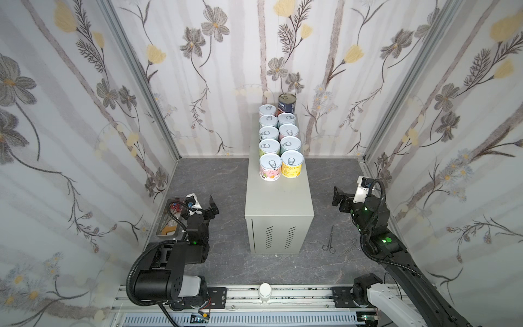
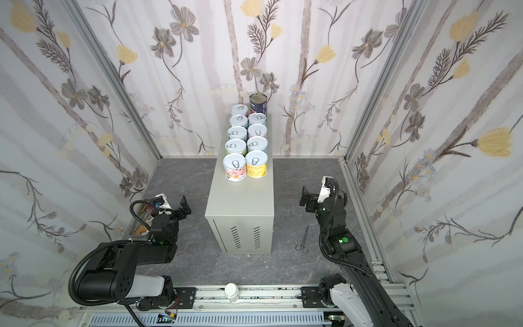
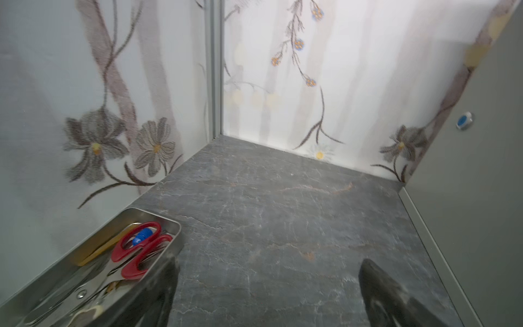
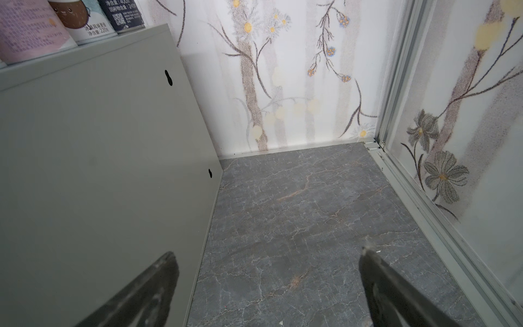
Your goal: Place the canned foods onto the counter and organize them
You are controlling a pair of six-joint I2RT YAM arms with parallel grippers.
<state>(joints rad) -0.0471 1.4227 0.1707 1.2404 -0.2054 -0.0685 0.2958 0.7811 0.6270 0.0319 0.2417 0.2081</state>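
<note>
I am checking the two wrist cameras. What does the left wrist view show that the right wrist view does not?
Only the left wrist view: a metal tray holding red scissors, and the open left gripper. Only the right wrist view: cans standing on top of the counter, and the open right gripper. Both: the counter's grey side, the dark floor and the flowered walls.

Cans (image 1: pixel 288 131) in two rows on counter (image 1: pixel 278 203), rear half; scissors (image 1: pixel 330 239) right of counter
</note>
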